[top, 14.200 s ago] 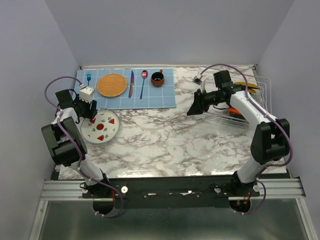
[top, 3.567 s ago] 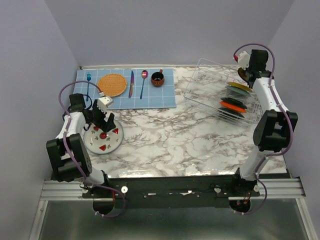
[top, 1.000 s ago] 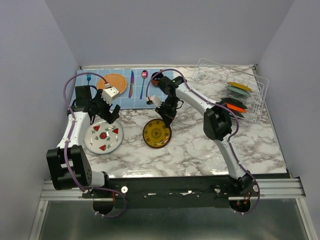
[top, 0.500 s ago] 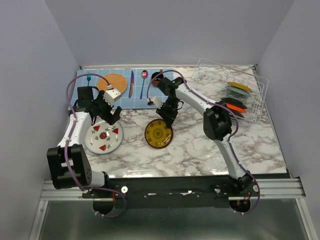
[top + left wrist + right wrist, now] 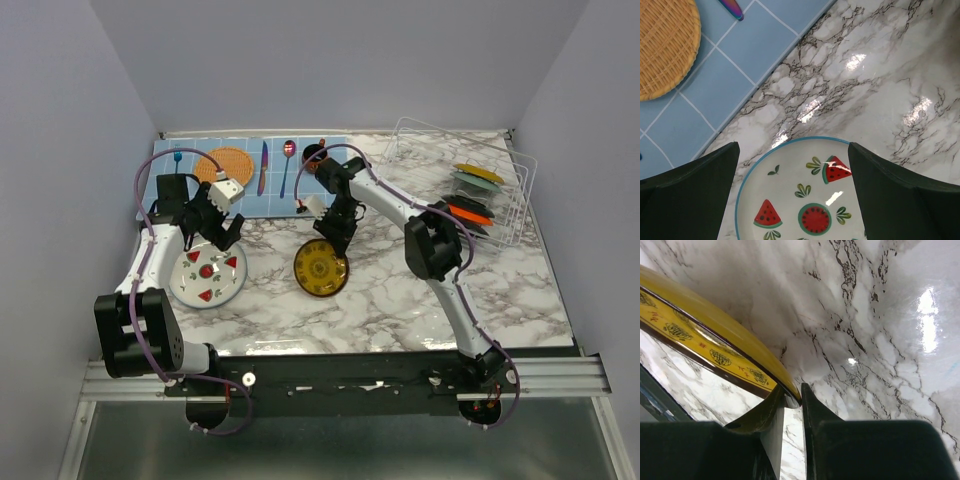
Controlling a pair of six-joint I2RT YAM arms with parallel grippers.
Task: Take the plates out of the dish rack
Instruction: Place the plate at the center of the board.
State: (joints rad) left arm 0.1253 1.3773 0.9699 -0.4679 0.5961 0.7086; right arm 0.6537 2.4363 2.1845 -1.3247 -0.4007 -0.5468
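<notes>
Nearest: white plate with red wedges [image 5: 207, 275] lies flat on the bench [image 5: 400, 290], left jaws spread wide and empty above it. Just to its right, the mustard-yellow plate [image 5: 320, 268], in the dish rack [image 5: 455, 165] seconds ago, now sits low on the marble. Right jaws straddle its far rim with a narrow gap; cannot tell if they still pinch it. Far right, several plates [image 5: 470, 205] remain racked, so more trips are due.
</notes>
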